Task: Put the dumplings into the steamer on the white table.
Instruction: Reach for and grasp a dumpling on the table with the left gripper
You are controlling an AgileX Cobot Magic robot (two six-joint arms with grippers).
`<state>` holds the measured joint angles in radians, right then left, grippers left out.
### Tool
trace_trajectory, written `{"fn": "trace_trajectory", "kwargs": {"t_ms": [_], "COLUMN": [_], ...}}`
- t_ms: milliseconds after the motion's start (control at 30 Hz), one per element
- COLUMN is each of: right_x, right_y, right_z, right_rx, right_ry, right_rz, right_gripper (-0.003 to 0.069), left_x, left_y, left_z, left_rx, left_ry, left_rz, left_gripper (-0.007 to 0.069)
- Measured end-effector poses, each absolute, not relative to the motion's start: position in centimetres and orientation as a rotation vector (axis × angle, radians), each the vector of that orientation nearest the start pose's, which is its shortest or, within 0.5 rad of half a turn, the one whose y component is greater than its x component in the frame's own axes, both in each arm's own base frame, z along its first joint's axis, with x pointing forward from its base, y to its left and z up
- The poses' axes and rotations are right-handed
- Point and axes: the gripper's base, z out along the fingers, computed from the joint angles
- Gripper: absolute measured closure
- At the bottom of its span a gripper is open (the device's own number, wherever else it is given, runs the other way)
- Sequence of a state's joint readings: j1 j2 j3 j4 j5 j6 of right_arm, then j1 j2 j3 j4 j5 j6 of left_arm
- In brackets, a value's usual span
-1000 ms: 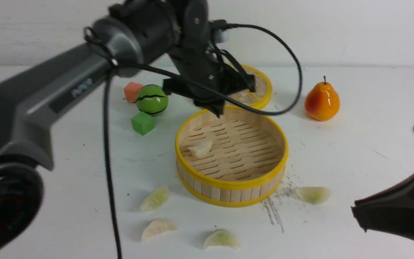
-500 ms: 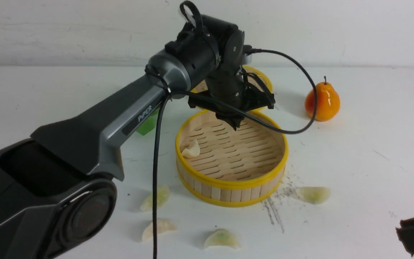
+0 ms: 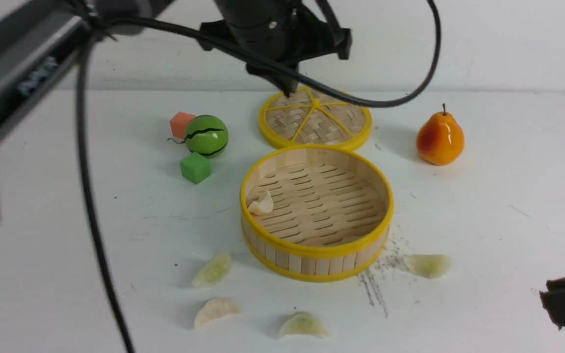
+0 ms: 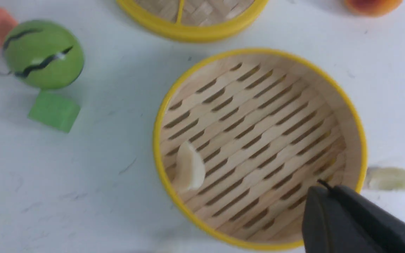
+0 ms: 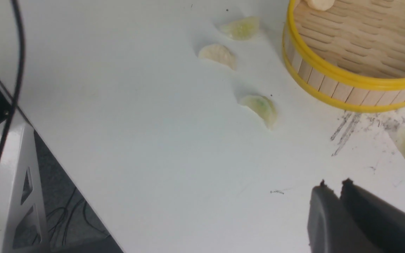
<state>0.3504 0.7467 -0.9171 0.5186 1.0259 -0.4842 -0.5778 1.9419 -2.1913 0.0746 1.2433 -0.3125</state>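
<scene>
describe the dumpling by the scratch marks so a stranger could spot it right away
Find the steamer, the big round bamboo basket in the middle. At its near right, just past dark scratch marks, lies a pale, green-tinged dumpling. It is alone on that side: the other loose dumplings lie near left and front, and one sits inside.

The white table [image 3: 483, 215] is scuffed, with dark scratch marks [image 3: 373, 289] just beside the steamer [image 3: 312, 262] standing mid-table. Behind the steamer lies a woven lid [image 3: 315, 117], and a pear [image 3: 439, 139] stands to the right. On the left sit a toy watermelon [image 3: 206, 136], an orange cube [image 3: 181, 124] and a green cube [image 3: 195, 167]. In front lie a greenish dumpling [image 3: 212, 270], a pale dumpling [image 3: 216, 311], another greenish dumpling [image 3: 302, 326] and, at the right, a fourth dumpling [image 3: 428, 265].
</scene>
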Motion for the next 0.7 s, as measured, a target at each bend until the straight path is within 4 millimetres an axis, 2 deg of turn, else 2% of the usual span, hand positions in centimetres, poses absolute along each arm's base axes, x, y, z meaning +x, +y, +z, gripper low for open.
{"fn": "trace_trajectory", "kwargs": {"t_ms": [33,67,100,167,233,333,367,433,467,500,533,700], "right_x": [9.8,9.8,9.8,9.8,9.8,9.9,10.0,10.0,10.0,10.0,10.0,10.0], "right_y": [7.7,7.7,7.7,7.7,7.7,7.7,7.7,7.7,7.7,7.7,7.7,7.7], "right_z": [37.5,37.5,37.5,37.5,37.5,37.6,37.6,37.7,37.7,37.7,37.7,37.7], "right_rx": [-0.827,-0.827,-0.827,-0.827,-0.827,-0.817,-0.816,-0.811,-0.81,-0.81,-0.81,-0.8], "right_ry": [2.099,2.099,2.099,2.099,2.099,2.087,2.086,2.08,2.08,2.08,2.079,2.085], "right_rz": [0.577,0.577,0.577,0.577,0.577,0.575,0.575,0.573,0.572,0.572,0.574,0.587], "right_gripper": [0.0599,0.0599,0.0598,0.0597,0.0595,0.0593,0.0593,0.0592,0.0592,0.0592,0.0592,0.0592], "left_x": [34.9,34.9,34.3,32.8,31.6,30.6,30.7,30.7,30.8,31.0,31.3,33.1], "left_y": [-21.1,-21.1,-19.9,-17.3,-15.7,-15.0,-15.0,-15.2,-15.4,-15.4,-15.6,-16.4], "left_z": [39.9,39.9,39.3,36.7,34.4,30.8,30.8,28.6,27.5,27.3,26.6,24.4], "left_rx": [0.321,0.321,0.312,0.298,0.325,0.454,0.453,0.581,0.635,0.657,0.702,0.703], "left_ry": [2.521,2.521,2.562,2.685,2.773,2.828,2.822,2.824,2.821,2.814,2.797,2.745], "left_rz": [-0.254,-0.254,-0.233,-0.2,-0.174,-0.146,-0.148,-0.13,-0.131,-0.128,-0.125,-0.129], "left_gripper": [0.0638,0.0638,0.0638,0.0638,0.0638,0.0631,0.0629,0.0591,0.0544,0.0536,0.0447,0.0174]}}
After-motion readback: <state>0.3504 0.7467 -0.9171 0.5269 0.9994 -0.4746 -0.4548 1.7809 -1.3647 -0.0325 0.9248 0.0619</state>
